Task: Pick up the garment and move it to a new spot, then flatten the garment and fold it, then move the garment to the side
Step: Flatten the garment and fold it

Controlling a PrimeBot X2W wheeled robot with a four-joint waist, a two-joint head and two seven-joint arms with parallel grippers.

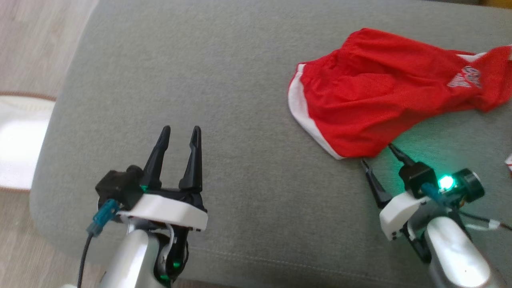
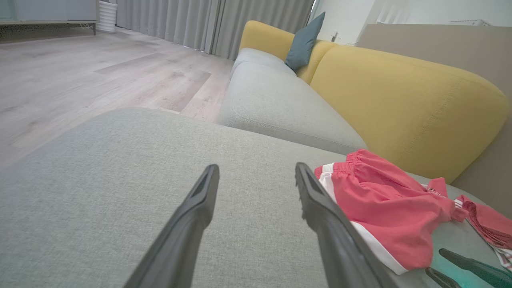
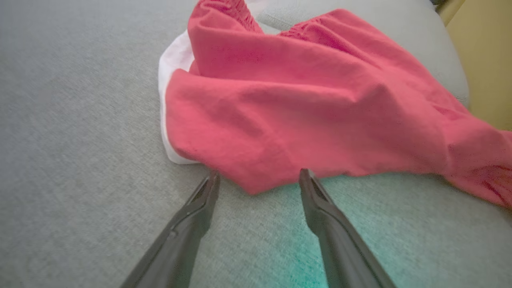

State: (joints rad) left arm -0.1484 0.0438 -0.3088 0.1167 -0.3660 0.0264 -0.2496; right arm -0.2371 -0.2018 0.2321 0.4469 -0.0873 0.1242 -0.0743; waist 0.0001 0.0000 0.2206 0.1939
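Head view: the red shorts (image 1: 380, 104) lay crumpled toward the grey cushion's (image 1: 248, 60) far right edge, unlifted, so all steps looked left to do. Left wrist view: left gripper (image 2: 257, 167) was apart, empty, over bare cushion. Right wrist view: right gripper (image 3: 259, 173) was apart, tips at the shorts' near hem, contact unclear.

White print (image 1: 465, 78) on the garment (image 1: 360, 96) is unreadable.

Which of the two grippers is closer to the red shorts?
The right gripper: its open fingers reach the edge of the red shorts; the left gripper hovers over bare grey cushion.
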